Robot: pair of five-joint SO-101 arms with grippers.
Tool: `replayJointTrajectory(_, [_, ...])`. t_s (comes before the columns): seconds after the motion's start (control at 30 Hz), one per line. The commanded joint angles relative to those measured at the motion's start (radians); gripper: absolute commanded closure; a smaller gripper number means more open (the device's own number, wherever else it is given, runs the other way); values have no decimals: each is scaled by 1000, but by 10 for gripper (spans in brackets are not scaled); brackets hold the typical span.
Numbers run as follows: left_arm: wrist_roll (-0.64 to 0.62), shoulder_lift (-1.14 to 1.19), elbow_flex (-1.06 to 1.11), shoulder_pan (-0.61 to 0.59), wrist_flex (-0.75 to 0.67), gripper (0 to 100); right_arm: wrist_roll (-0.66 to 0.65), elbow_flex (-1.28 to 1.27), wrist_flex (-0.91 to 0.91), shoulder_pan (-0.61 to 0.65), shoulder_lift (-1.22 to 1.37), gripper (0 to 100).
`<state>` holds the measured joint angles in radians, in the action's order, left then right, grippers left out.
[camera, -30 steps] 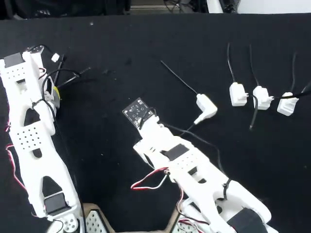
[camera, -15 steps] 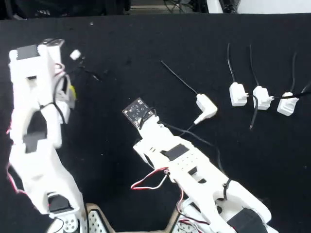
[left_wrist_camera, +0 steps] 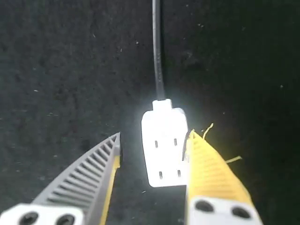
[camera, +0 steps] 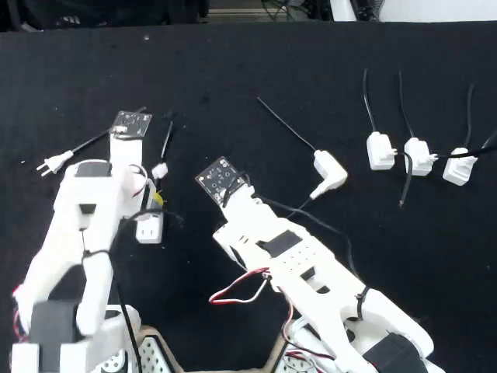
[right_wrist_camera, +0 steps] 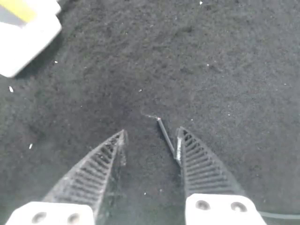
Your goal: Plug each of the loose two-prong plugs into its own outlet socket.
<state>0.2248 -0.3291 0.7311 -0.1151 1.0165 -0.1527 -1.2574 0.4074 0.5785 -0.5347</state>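
Hovering over a white outlet socket [left_wrist_camera: 163, 150], the left end effector [left_wrist_camera: 153, 136] stands open, its yellow finger just beside the socket's edge and the grey one apart. The socket lies flat on the black counter [camera: 233, 70], slots up. The right end effector [right_wrist_camera: 151, 132] is open too, low over the counter. A two-prong plug [camera: 53, 163] lies towards the left edge, apart from the socket.

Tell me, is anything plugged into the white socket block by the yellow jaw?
Empty. The white plastic socket block shows four bare slots; nothing sits in them.
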Motion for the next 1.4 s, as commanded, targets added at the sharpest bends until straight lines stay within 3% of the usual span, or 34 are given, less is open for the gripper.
replayJointTrajectory(0.0, [106,-147,-5,-53,32,776,0,-1,-17,14,-36,843])
replayJointTrajectory(0.17, [147,-152,12,-197,-17,776,0,-1,-17,14,-36,843])
replayJointTrajectory(0.37, [144,-26,105,-219,-143,777,0,12,28,8,-45,843])
replayJointTrajectory(0.47, [140,23,108,-180,-137,779,5,33,84,-2,-76,843])
replayJointTrajectory(0.67, [64,-23,107,-21,-28,779,26,7,94,-160,-196,843])
replayJointTrajectory(0.9, [57,-117,116,162,0,779,77,-73,34,-170,-277,843])
replayJointTrajectory(1.03, [66,-149,44,160,103,779,77,-77,29,-170,-282,843])
replayJointTrajectory(1.17, [55,-160,-136,82,187,779,77,-79,28,-170,-282,843])
replayJointTrajectory(1.23, [14,-143,-177,70,158,779,77,-79,28,-170,-282,843])
replayJointTrajectory(1.37, [-101,-41,-153,71,-49,779,77,-79,28,-170,-282,843])
